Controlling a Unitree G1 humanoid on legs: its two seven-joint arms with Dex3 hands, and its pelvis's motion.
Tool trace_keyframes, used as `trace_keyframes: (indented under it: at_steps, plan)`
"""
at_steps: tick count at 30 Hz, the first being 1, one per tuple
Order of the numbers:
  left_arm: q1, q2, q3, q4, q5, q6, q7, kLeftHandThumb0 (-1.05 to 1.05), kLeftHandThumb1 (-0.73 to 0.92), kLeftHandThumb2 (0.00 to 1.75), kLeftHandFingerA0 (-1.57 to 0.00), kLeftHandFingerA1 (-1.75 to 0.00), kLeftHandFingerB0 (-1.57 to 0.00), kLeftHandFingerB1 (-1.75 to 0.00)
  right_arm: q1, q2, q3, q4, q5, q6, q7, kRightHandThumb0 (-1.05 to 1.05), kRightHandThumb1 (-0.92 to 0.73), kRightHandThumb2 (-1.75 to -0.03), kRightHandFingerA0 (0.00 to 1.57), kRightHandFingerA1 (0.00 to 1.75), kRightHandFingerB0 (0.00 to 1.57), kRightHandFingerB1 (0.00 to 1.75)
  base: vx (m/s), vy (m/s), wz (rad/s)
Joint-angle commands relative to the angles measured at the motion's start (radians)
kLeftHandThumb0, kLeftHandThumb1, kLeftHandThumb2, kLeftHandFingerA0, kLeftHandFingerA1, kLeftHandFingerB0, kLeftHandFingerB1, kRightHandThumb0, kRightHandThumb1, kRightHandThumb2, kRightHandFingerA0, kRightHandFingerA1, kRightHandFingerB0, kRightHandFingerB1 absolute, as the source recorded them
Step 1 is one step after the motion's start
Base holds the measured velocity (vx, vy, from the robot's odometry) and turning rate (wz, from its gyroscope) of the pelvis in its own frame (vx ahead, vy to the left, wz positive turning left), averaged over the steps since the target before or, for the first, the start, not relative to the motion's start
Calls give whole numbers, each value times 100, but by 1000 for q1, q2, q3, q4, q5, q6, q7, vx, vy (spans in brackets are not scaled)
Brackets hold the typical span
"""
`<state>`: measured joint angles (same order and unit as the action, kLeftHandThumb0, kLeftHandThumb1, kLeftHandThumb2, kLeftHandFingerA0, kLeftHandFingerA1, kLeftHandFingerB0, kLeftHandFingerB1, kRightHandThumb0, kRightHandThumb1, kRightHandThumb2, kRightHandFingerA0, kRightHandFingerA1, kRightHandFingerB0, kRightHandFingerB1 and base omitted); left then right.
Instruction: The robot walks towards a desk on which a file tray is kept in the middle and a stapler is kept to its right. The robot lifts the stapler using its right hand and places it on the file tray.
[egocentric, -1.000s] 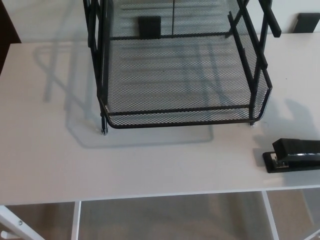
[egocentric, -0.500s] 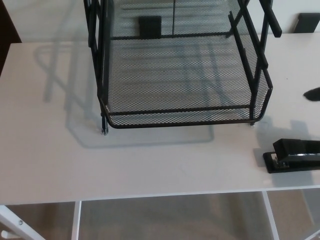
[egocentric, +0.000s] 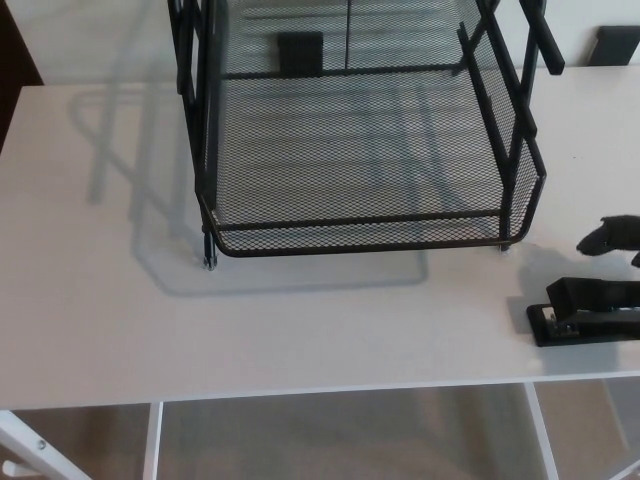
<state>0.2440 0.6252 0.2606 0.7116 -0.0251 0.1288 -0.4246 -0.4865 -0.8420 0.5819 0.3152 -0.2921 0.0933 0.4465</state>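
A black mesh file tray (egocentric: 370, 235) stands in the middle of the white desk (egocentric: 100, 300). A black stapler (egocentric: 590, 310) lies flat on the desk to the tray's right, cut off by the picture's right edge. Only the black tip of my right hand (egocentric: 612, 236) shows at the right edge, just above and behind the stapler and apart from it. The rest of that hand is out of the picture. My left hand does not show.
The tray has upright black posts (egocentric: 195, 90) for upper tiers at both sides. Small black blocks (egocentric: 299, 52) sit behind the desk by the wall. The desk's front edge (egocentric: 300, 392) runs across the bottom, with white legs and floor beneath.
My right hand has come in from the right edge and moved down and leftward, closer to the stapler. The tray and stapler have stayed put.
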Motion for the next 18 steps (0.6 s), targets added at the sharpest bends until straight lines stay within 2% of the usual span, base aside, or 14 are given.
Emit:
trace_keyframes:
  at_steps: [1,4,5,7,8,9,10,11,12,13,15,16,17,18]
  plan:
    - [8,-5,-3,-43,-15,39,-8,-70,87,66,-18,-44,-13,-35,-51,28,112,90,-287,-168,-107,-65,-45,-80,21,52,15,41,0,0,0]
    - [0,-2,-9,-26,-9,27,-9,-70,86,65,-18,-43,-12,-34,-50,39,131,108,-310,-163,-130,-64,-43,-79,22,54,15,42,0,0,0]
    - [-16,4,-22,9,7,7,-7,-36,56,111,-2,-51,0,-51,-41,44,132,114,-311,-163,-144,-63,-43,-78,25,56,16,42,0,0,0]
    - [-19,5,-25,11,8,4,-7,-36,56,111,-2,-51,0,-51,-39,42,130,114,-313,-165,-149,-63,-43,-78,25,56,16,42,0,0,0]
    - [-28,4,-26,26,6,1,-7,-36,56,111,-1,-51,0,-50,-31,40,137,118,-341,-170,-198,-58,-53,-56,43,50,29,32,0,0,0]
    - [-42,1,-27,48,4,-4,-7,-36,56,111,-1,-51,0,-50,-20,37,146,122,-383,-177,-271,-58,-53,-56,43,50,29,32,0,0,0]
    - [-51,6,-47,67,27,-25,1,-70,89,66,-18,-42,-14,-35,-10,31,152,134,-415,-204,-348,-56,-53,-57,48,51,33,31,0,0,0]
    - [-56,4,-45,69,22,-17,0,-69,89,66,-18,-43,-14,-36,0,32,150,142,-427,-212,-399,-58,-43,-80,50,62,30,46,0,0,0]
    - [-59,1,-43,67,17,-6,-1,-70,87,66,-21,-44,-15,-35,12,39,154,158,-454,-210,-487,-55,-48,-85,68,103,35,50,0,0,0]
    - [-60,0,-41,62,8,1,-9,-70,87,65,-17,-44,-12,-36,29,52,163,185,-505,-196,-638,-44,-64,-61,77,131,49,38,0,0,0]
    - [-58,1,-40,60,2,-5,-19,-70,87,65,-17,-44,-12,-36,36,57,167,197,-530,-186,-717,-44,-64,-61,77,131,49,38,0,0,0]
    - [-40,2,-42,10,5,23,-10,-70,88,66,-19,-44,-14,-36,62,60,158,193,-553,-203,-869,-18,-64,-61,92,171,66,54,0,0,0]
    - [-40,2,-42,10,5,23,-10,-70,88,66,-19,-44,-14,-36,62,60,159,195,-553,-204,-872,-18,-64,-61,92,171,66,54,0,0,0]
    - [-35,4,-48,0,15,25,-1,-71,89,66,-21,-43,-17,-36,67,60,156,194,-556,-215,-911,-25,-64,-61,90,173,76,63,0,0,0]
